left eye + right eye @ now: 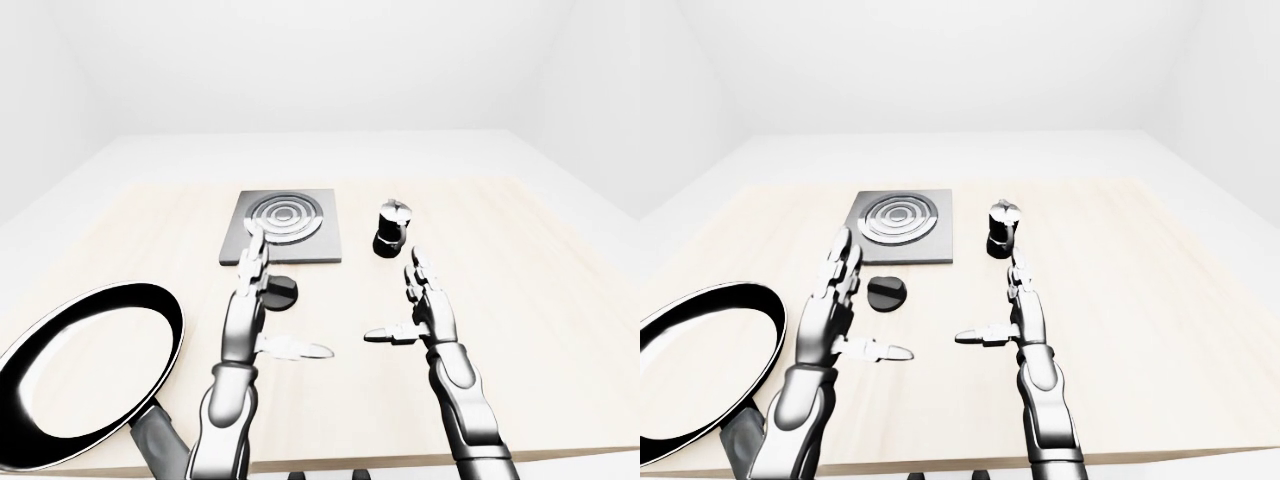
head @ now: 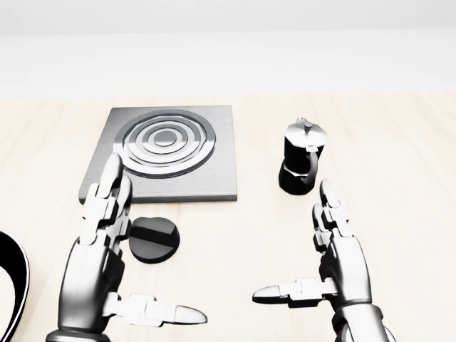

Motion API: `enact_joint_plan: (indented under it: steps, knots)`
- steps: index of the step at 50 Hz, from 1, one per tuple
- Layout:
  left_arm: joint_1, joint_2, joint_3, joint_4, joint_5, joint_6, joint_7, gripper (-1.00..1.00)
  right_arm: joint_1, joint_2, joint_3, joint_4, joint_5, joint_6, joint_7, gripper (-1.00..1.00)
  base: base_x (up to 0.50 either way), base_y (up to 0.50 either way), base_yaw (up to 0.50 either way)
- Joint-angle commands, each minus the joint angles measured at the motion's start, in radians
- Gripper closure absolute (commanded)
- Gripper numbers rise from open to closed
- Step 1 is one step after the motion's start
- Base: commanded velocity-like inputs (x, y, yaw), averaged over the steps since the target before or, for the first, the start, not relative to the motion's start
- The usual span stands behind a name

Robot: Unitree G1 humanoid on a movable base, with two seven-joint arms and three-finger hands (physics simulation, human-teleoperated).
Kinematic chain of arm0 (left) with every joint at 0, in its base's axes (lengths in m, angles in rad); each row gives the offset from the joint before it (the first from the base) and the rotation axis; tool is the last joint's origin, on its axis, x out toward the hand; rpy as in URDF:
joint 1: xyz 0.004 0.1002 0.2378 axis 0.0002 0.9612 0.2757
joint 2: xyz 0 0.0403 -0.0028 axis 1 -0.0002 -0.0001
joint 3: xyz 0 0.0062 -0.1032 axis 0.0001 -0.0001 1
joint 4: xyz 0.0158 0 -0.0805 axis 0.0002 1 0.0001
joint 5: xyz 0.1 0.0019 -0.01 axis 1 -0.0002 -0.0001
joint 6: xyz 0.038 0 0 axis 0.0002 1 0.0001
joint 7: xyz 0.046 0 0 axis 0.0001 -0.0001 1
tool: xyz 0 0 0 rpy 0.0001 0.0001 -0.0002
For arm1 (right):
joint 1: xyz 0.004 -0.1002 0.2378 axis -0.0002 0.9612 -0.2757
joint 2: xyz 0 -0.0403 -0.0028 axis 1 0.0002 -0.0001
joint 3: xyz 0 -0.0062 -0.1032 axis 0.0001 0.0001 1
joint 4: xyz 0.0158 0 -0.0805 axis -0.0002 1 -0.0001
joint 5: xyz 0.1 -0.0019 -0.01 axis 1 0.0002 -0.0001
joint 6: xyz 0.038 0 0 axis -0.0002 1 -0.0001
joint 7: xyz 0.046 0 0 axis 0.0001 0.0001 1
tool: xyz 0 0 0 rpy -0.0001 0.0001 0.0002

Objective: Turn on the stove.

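The stove knob (image 2: 152, 239) lies flat on the tabletop (image 2: 399, 178), just right of the left hand (image 2: 100, 249) in the head view; its raised grip bar is seen running nearly left to right. The stove plate (image 2: 167, 153) sits just above it. The left hand is held upright and spread, fingers pointing toward the stove plate, thumb out to the right, clear of the knob. The right hand (image 2: 338, 260) is likewise spread, below the coffee pot (image 2: 301, 165). A pan (image 1: 90, 370) lies left of the left hand.

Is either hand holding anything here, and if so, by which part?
Nothing is held. The left hand and right hand are both open, above the table.
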Motion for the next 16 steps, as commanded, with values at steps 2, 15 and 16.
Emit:
enact_joint_plan:
  steps: [2, 15, 16]
  knots:
    - [0.083, 0.021, -0.028, -0.33, 0.018, 0.088, 0.022, -1.0, 0.0, 0.0, 0.0, -0.005, -0.001, 0.005, -0.001, -1.0, 0.0, 0.0, 0.0]
    - [0.159, 0.058, -0.098, -0.688, 0.084, 0.168, 0.051, -1.0, -0.004, -0.001, -0.004, 0.001, 0.001, 0.002, -0.003, -1.0, 0.0, 0.0, 0.0]
    - [0.174, 0.056, -0.106, -0.695, 0.088, 0.168, 0.045, -1.0, -0.004, -0.001, -0.004, -0.002, 0.001, 0.005, -0.004, -1.0, 0.0, 0.0, 0.0]
